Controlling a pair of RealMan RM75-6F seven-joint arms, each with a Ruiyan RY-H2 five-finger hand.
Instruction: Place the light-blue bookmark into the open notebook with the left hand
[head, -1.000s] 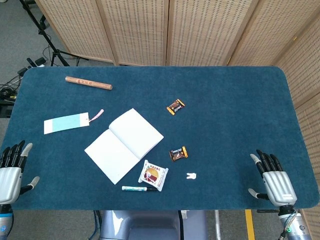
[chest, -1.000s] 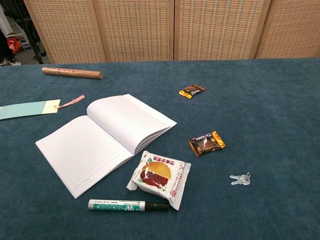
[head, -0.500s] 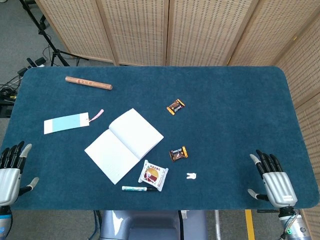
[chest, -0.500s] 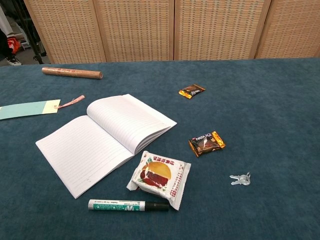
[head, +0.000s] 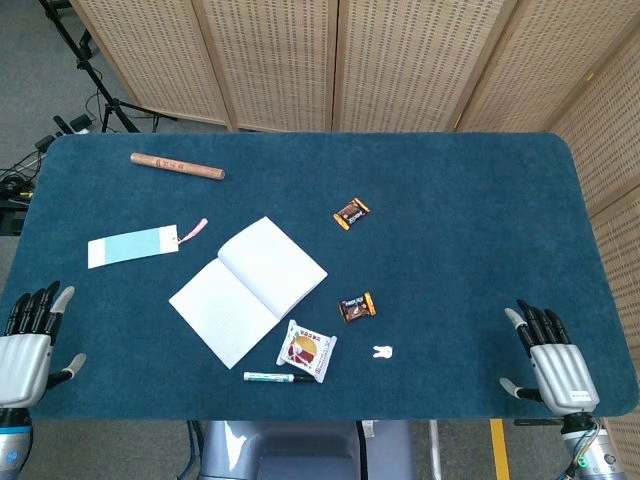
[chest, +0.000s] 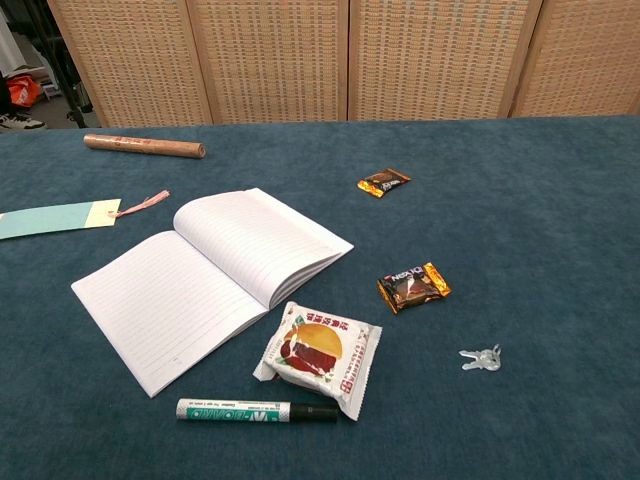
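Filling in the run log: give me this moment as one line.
stage: pre-reach | left hand: open, near edge | right hand: open | bookmark: left of notebook, untouched

Woven folding screens (head: 340, 60) back the blue-carpeted table (head: 470, 230); grey floor (head: 40, 70), perhaps carpet.

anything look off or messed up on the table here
Nothing stands out. The open notebook lies flat, the light-blue bookmark lies flat to its left and apart from it, and the snack packets, marker and wooden roll look intact. Both hands sit open at the near edge.
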